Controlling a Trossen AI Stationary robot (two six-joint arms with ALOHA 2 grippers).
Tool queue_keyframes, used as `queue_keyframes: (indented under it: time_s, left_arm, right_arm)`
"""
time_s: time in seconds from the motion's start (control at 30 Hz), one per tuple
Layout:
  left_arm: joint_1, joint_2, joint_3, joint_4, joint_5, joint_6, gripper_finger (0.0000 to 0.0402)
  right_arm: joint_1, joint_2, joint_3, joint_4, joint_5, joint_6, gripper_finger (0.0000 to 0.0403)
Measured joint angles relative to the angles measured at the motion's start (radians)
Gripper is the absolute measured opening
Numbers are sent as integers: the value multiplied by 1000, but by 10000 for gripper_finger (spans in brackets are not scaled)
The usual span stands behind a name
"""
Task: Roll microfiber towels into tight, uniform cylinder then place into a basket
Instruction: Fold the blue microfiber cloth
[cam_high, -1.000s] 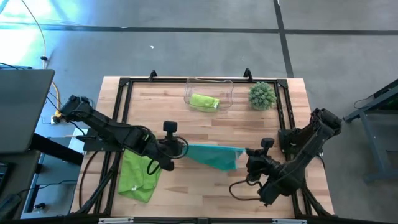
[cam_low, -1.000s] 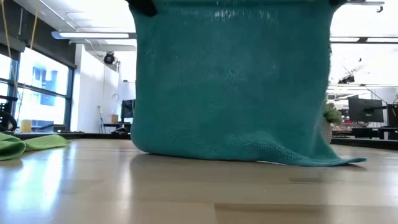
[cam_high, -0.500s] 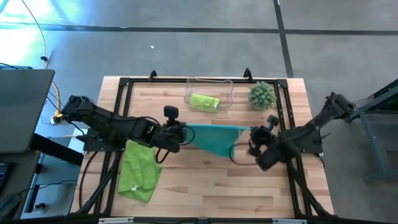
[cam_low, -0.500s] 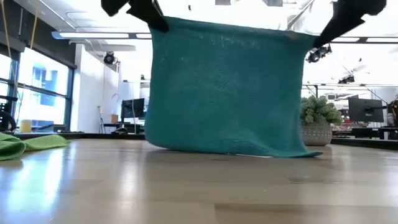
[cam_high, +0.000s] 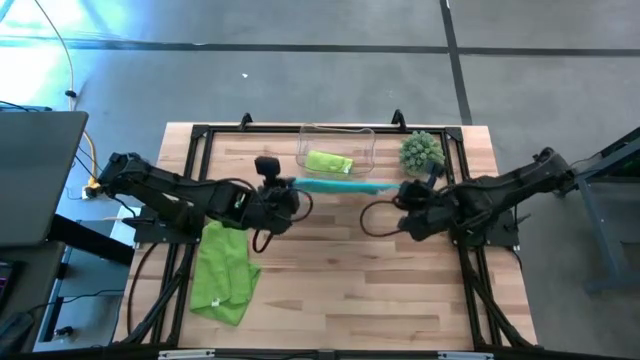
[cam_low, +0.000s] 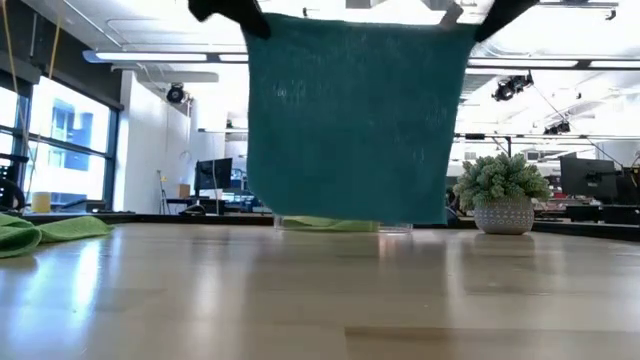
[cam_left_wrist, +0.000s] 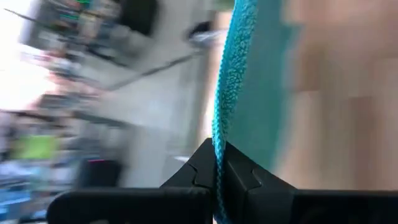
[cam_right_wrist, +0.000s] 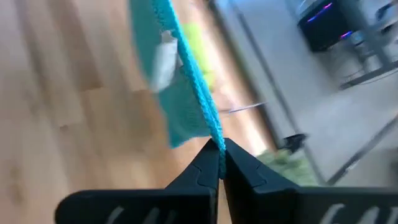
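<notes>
Hanging between your two arms, the teal towel (cam_low: 350, 120) is clearing the table (cam_high: 330, 290) just before the clear basket (cam_high: 362, 145) at its far edge. Your left gripper (cam_high: 291, 186) and right gripper (cam_high: 397, 189) are each pinching an upper corner.

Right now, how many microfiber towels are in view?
3: teal towel hanging between both pincers, one green towel flat at the table's left front, one rolled green towel inside the basket.

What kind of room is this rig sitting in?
Probably an open-plan lab or office. Behind the wooden table the low view shows desks with computer monitors, ceiling strip lights and large windows; the high view shows bare concrete floor.
</notes>
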Motion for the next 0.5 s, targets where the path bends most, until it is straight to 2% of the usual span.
queue_keyframes:
  time_s: [0.17,0.37,0.5]
  left_arm:
    - [-60,40,-68,-2,257,-243,0]
    - [-166,153,-102,10,310,-416,0]
    - [-220,243,-103,27,377,-507,0]
  right_arm:
    - [70,57,-127,99,-110,91,0]
    - [151,131,-314,457,-286,154,0]
    - [181,183,-378,639,-423,155,0]
